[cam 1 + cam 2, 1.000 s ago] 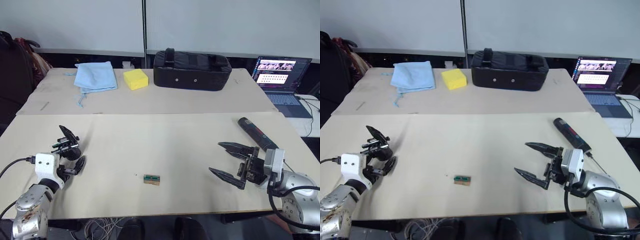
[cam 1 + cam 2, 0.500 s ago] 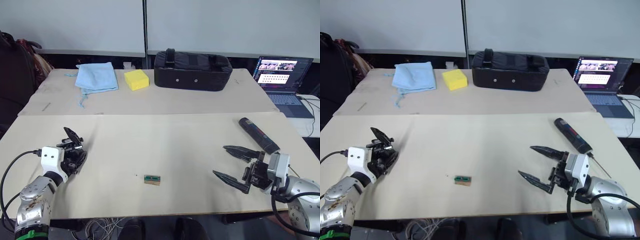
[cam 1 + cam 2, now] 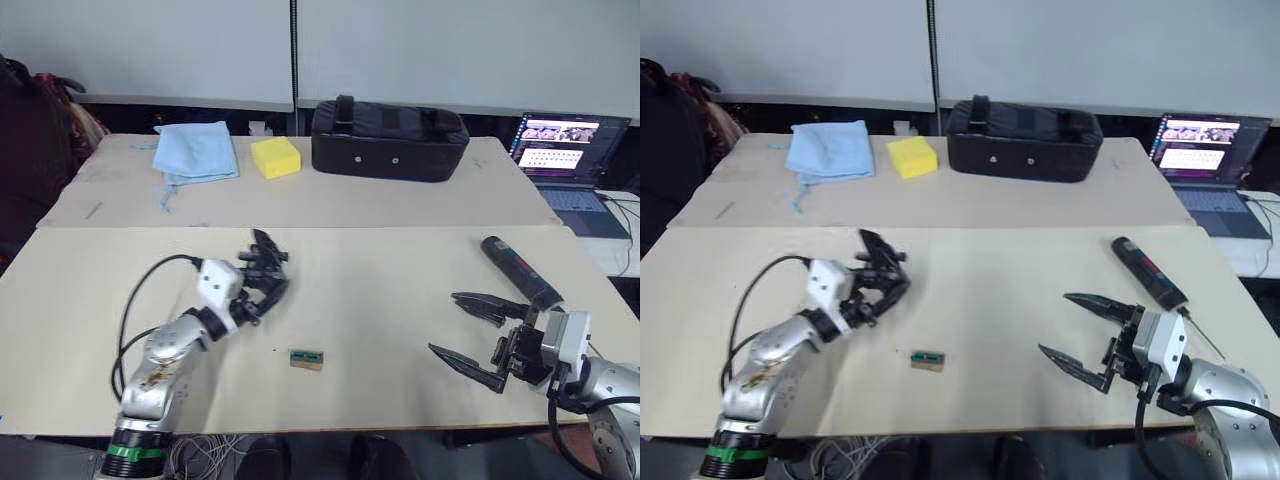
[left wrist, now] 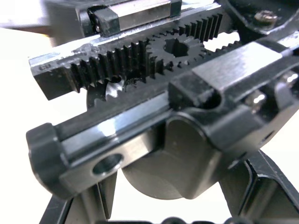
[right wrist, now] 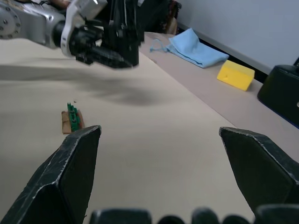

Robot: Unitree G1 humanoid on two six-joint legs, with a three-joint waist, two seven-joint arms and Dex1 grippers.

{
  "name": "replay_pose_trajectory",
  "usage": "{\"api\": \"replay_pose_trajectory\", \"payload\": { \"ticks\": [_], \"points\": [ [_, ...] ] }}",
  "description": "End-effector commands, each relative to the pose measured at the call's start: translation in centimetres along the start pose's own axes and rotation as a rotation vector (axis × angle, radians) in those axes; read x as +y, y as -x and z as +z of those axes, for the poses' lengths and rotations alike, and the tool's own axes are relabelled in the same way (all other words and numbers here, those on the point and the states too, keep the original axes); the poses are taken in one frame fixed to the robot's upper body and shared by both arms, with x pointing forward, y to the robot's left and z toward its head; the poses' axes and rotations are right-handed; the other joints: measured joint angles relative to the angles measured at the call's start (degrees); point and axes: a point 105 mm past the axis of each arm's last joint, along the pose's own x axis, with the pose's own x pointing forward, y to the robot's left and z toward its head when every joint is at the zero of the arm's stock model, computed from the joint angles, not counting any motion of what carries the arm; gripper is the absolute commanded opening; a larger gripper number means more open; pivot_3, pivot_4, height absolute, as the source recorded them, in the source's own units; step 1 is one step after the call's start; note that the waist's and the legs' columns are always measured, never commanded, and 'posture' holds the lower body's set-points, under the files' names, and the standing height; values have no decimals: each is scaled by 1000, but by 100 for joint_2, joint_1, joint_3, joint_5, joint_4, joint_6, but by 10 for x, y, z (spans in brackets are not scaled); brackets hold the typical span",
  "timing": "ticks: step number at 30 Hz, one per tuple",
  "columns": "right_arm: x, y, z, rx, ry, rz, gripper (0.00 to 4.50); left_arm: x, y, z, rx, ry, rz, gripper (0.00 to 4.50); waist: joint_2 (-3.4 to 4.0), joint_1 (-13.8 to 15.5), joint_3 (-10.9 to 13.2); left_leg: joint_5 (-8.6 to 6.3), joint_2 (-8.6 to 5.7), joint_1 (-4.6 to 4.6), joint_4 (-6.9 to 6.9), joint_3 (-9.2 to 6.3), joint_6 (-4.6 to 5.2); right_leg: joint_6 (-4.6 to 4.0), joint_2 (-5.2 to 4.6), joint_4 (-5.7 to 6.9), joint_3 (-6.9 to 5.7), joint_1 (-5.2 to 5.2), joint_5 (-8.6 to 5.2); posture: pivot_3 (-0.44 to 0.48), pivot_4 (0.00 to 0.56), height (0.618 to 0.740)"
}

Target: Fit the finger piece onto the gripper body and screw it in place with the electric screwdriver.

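The gripper body (image 4: 154,121), a black block with toothed racks and a gear, sits close between the fingers of my left gripper (image 3: 260,278), which is shut on it and holds it just above the middle-left of the table. The electric screwdriver (image 3: 517,270), black with a red mark, lies on the table at the right. A little nearer than it, my right gripper (image 3: 478,335) hovers open with nothing between its fingers. The finger piece is out of view.
A small green-topped brown block (image 3: 306,358) lies near the table's front centre, between the two grippers. On the far table are a blue cloth (image 3: 196,150), a yellow sponge (image 3: 275,157) and a black bag (image 3: 388,140). An open laptop (image 3: 565,150) stands at the far right.
My left arm has swung from the table's left edge toward the middle, carrying the gripper body. The right gripper has drifted slightly right and nearer, still open.
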Motion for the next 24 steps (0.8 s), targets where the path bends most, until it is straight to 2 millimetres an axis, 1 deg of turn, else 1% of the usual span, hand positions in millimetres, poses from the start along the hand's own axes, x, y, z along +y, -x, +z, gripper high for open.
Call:
{"api": "replay_pose_trajectory", "payload": {
  "ticks": [1,4,8,11,14,18,21,24],
  "points": [
    [1,1,14,-41,17,5,4500,-4,-11,3,-4,-37,4,2373,-1,-37,1,0,2,0,0,-1,0,0,3,3,1,-2,0,0,150,740],
    [1,2,14,-42,11,-6,4500,-6,-22,-3,12,-78,1,2373,-1,-42,1,1,6,1,0,-14,0,-8,16,5,1,-3,4,0,150,740],
    [3,3,13,-39,8,-22,4500,-3,-33,-5,8,-65,41,2373,-1,-28,1,1,4,1,1,-19,0,-13,19,2,4,-1,6,0,150,740],
    [6,2,13,-38,5,-27,4500,-10,-36,-7,16,-47,15,2373,-1,-26,1,1,4,-2,1,-19,0,-13,19,-2,5,-2,6,0,150,740],
    [6,2,13,-39,4,-36,4500,-15,-33,-15,48,-35,-5,2373,-1,-29,1,1,4,-5,1,-18,0,-12,20,-4,8,-4,6,0,150,740],
    [6,0,14,-38,4,-43,4500,-15,-23,-26,79,-21,-10,2373,2,-48,-1,1,4,4,1,-17,0,-13,21,1,12,-2,6,0,150,740],
    [7,0,14,-36,2,-48,4500,-15,-19,-28,84,8,-3,2373,4,-61,-2,0,6,9,1,-17,0,-14,23,2,14,1,5,0,150,740],
    [8,-3,14,-37,-1,-47,4500,-15,-16,-29,89,-5,-10,2373,5,-66,-3,0,6,10,1,-17,-1,-14,23,2,15,1,5,0,150,740]
  ]
}}
